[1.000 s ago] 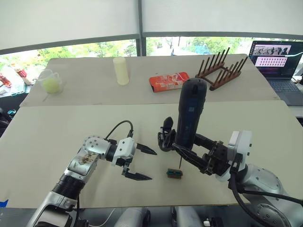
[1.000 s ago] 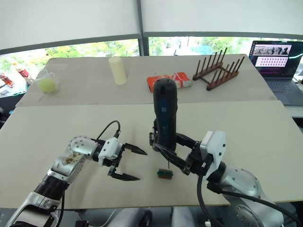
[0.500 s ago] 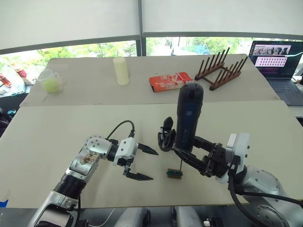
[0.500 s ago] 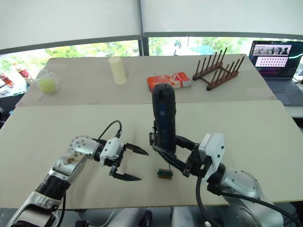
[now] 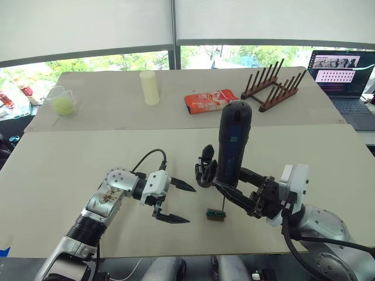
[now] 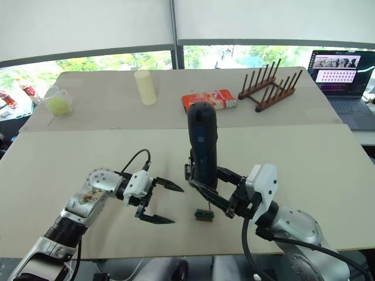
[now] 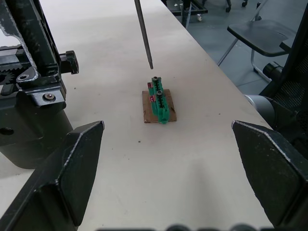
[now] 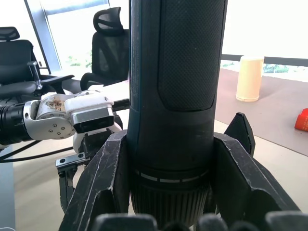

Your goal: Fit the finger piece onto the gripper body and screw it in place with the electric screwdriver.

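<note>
Pale tabletop (image 5: 70,164) stretches under both arms, with windows behind. Taking the small green-and-brown block (image 5: 215,215) as the landmark: the electric screwdriver (image 5: 231,143) stands nearly upright just above it, clamped between the fingers of the right gripper (image 5: 246,187), and its thin metal bit (image 7: 143,33) hangs close over the block's two dark screws without touching. The gripper body (image 5: 204,170) sits just behind the block, on the far side of the screwdriver, its pointed finger sticking up. To the block's left, the left gripper (image 5: 174,203) hovers with its fingers wide apart, holding nothing.

I cannot make out a loose finger piece (it may already sit on the body). The risk from here, as I judge it, is the bit coming down off-centre on a screw head and tipping or shoving the light block, or the tall tool's side knocking the gripper body over.
</note>
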